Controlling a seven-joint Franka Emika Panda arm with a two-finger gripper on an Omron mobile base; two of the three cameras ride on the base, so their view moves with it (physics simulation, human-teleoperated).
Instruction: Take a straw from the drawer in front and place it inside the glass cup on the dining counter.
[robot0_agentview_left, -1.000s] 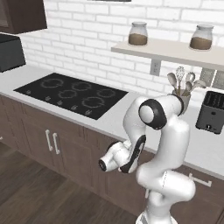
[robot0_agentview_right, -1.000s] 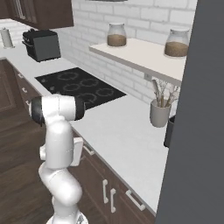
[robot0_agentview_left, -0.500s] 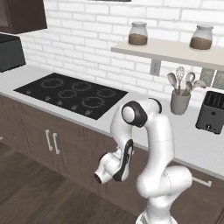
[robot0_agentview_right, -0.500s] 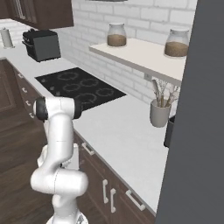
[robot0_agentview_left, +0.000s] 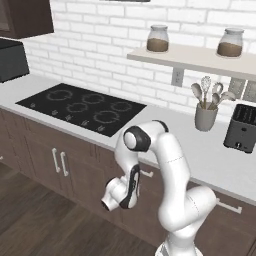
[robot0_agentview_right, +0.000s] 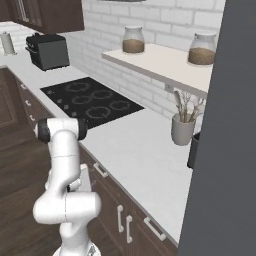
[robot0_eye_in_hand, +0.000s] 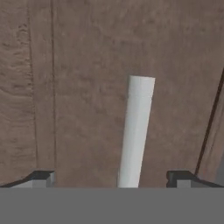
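Hand view looks straight at the drawer (robot0_eye_in_hand: 87, 87), its dark-brown front close, with the silver handle (robot0_eye_in_hand: 136, 131) running from 6 toward 12 o'clock between the spread fingertips (robot0_eye_in_hand: 43, 178); the claw (robot0_eye_in_hand: 111, 179) stands wide open, holding nothing.

A black hob (robot0_agentview_left: 82, 106) lies flush in the grey-white worktop (robot0_agentview_left: 175, 145), with a dark boxy appliance (robot0_agentview_right: 48, 51) on the worktop at its far side. Two glass jars with brown contents (robot0_agentview_left: 158, 38) stand well apart on a pale wall shelf (robot0_agentview_left: 200, 59) against white brick. Below the shelf a grey utensil holder (robot0_agentview_left: 205, 117) (spoons and a whisk stick up from it) stands near a black toaster (robot0_agentview_left: 241, 128). Dark-brown cabinet doors (robot0_agentview_left: 47, 160) with vertical silver handles run under the worktop, above a wood-plank floor (robot0_agentview_left: 45, 225)
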